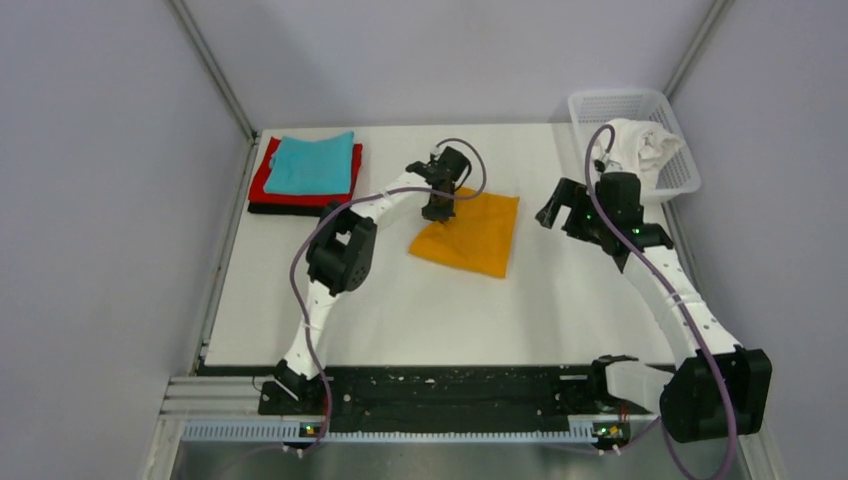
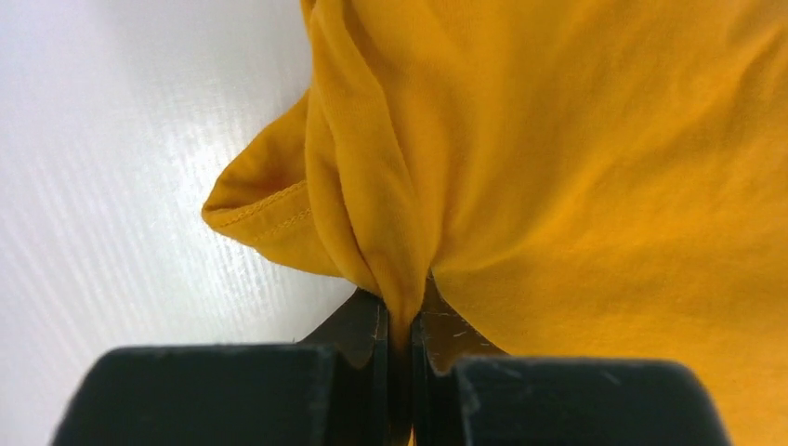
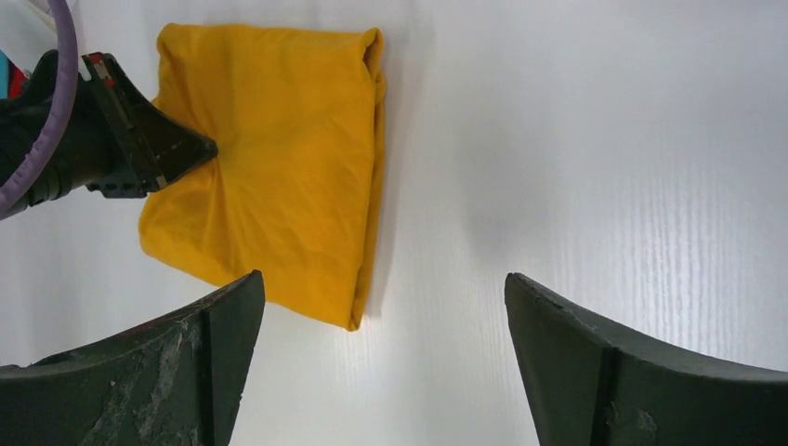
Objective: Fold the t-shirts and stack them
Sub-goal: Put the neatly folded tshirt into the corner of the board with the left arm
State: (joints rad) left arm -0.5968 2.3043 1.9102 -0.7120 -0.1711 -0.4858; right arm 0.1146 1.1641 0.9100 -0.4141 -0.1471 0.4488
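Left gripper point(image 2: 400, 321) — clamped on orange t-shirt point(image 2: 576, 186).

Top overhead; wrist cams close, share orange t-shirt point(image 3: 279, 177).

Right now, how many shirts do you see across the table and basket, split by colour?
orange shirt: 1, pinched in the left gripper
teal shirt: 1, top of the stack
red shirt: 1, under the teal
black shirt: 1, bottom of the stack
white shirt: 1, crumpled in the basket
Total: 5
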